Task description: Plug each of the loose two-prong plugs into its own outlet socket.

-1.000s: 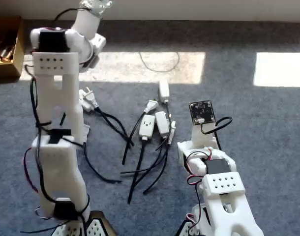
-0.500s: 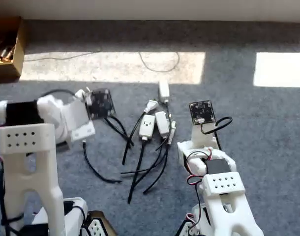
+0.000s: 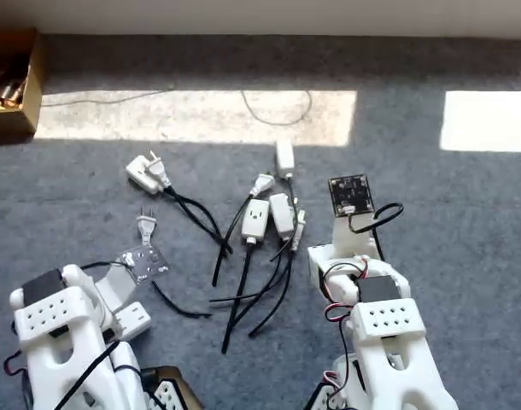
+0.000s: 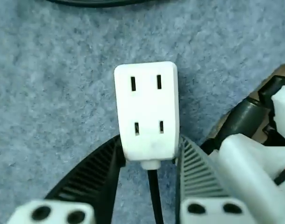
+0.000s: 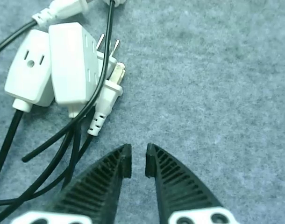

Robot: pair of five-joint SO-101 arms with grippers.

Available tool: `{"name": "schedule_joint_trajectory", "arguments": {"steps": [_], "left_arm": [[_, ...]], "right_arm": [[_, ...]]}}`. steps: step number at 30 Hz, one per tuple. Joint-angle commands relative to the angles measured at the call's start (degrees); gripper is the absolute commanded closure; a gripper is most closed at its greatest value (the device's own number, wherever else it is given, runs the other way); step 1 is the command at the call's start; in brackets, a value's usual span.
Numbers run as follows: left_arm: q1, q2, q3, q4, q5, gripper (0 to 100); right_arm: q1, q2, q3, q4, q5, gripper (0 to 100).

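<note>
High view read as a clock face, left to right. A box (image 3: pixel 8 81) sits at 10 o'clock, at the edge of the carpet (image 3: pixel 465 222).

The left arm (image 3: pixel 60 333) stands at 8 o'clock. The left pincer (image 4: pixel 149 142) is clamped on the cord end of a white socket block (image 4: pixel 146 102). The block lies flat on the carpet with its slots up (two pairs), close to the arm.

A near plug (image 3: pixel 145 224), two-pronged and loose, lies just beyond at 9 o'clock, with its prongs toward 12. A far plug (image 3: pixel 160 171) lies farther out at 10 o'clock, touching a white adapter (image 3: pixel 141 175). Both are well apart from the held block.

At centre, a grounded socket (image 3: pixel 254 218) and a tall block (image 3: pixel 282 213) lie side by side, touching. Their black cords (image 3: pixel 243 290) trail toward 6 o'clock.
- A middle plug (image 3: pixel 262 184) lies just at 12 o'clock of the grounded socket.
- A small white piece (image 3: pixel 284 155) lies beyond that plug.
- A right plug (image 5: pixel 107 93) rests against the tall block on its 3 o'clock side (prongs unplugged).
- A thin wire (image 3: pixel 278 107) loops at 12 o'clock on the sunlit patch.

The right arm (image 3: pixel 380 333) stands at 5 o'clock. The right pincer (image 5: pixel 137 161) hangs over bare carpet with its fingers a narrow slit apart, holding nothing. It is near the right plug but not touching it.
</note>
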Motion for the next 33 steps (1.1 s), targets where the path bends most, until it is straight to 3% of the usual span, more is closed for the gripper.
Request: {"name": "schedule_joint_trajectory", "arguments": {"steps": [1,10,14,21,23,28,33], "left_arm": [[4.35,-0.92,2.77,-3.34,-28.04,100],[22.20,-0.92,0.92,-5.63,-9.41,100],[25.10,-1.36,-0.04,-5.45,-5.36,99],[16.40,-1.45,-3.03,-6.07,-5.80,81],[12.09,-1.45,-5.67,-5.80,-9.49,77],[2.86,-1.45,-10.51,-5.71,-18.29,75],[1.54,-1.45,-11.56,-7.38,-16.88,75]], "right_arm": [[-0.40,-1.10,-0.31,-0.22,-0.09,92.9],[-0.31,-1.10,-0.31,-0.22,-0.09,92.9],[-0.22,-1.10,0.84,-0.22,-0.09,92.9],[-0.22,-1.19,1.10,-0.22,-0.09,92.9],[-0.22,-1.19,1.10,-0.22,-0.09,92.9],[-0.22,-1.19,1.10,-0.22,-0.09,92.9],[-0.22,-1.27,1.10,-0.22,-0.09,92.9]]}}
